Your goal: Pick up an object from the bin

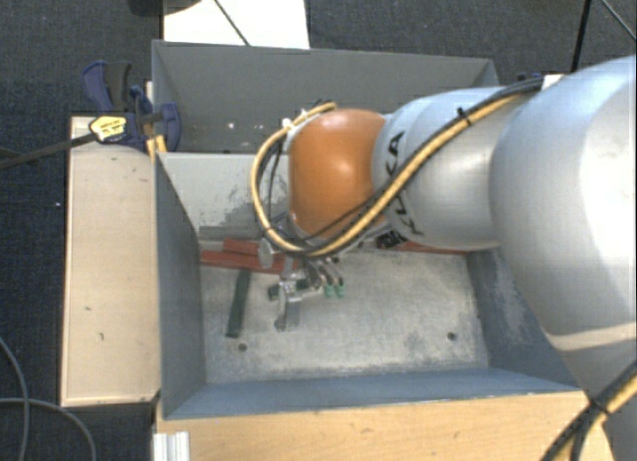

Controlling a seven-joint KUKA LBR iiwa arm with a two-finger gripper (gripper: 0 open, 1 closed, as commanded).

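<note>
Claw [297, 290] hangs low over the bin's [418, 325] left half; I cannot tell its spread. A red-brown bar [234, 253] lies just beside it, a dark stick [238, 307] nearby. Closing could snag both, or slip off.

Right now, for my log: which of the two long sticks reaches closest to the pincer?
The red-brown bar, whose right end reaches the pincer; the dark stick lies clear of it.
</note>
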